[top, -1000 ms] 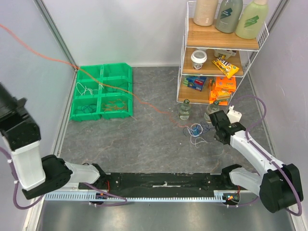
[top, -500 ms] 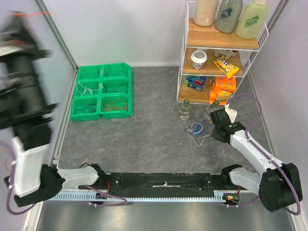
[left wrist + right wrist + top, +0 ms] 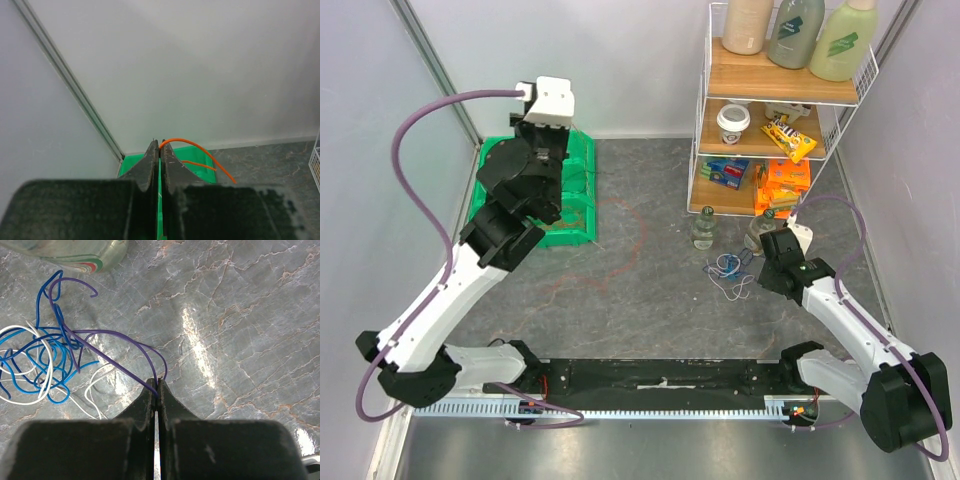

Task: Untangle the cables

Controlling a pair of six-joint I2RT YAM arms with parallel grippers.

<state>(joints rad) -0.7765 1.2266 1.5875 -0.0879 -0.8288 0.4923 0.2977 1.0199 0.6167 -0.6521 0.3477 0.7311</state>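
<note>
The left gripper [image 3: 160, 146] is seen shut, with an orange wire [image 3: 197, 151] pinched at its tips and arcing off to the right above the green divided bin [image 3: 135, 162]. The wire is judged ready to be dropped. It would best be lowered first, so that its springy free end is kept inside the bin walls. Which compartment lies beneath cannot be told.

The right gripper [image 3: 157, 386] is closed on a purple wire [image 3: 115, 332], which is looped into the blue and white tangle [image 3: 35, 355] near a glass bottle [image 3: 75, 255]. A slow pull is advised, directed over the open marbled table top [image 3: 240, 315] and away from the bottle and the wire shelf rack [image 3: 770, 85].

Little room is offered to the left gripper by the side wall [image 3: 30, 125] and back wall [image 3: 200, 65].
</note>
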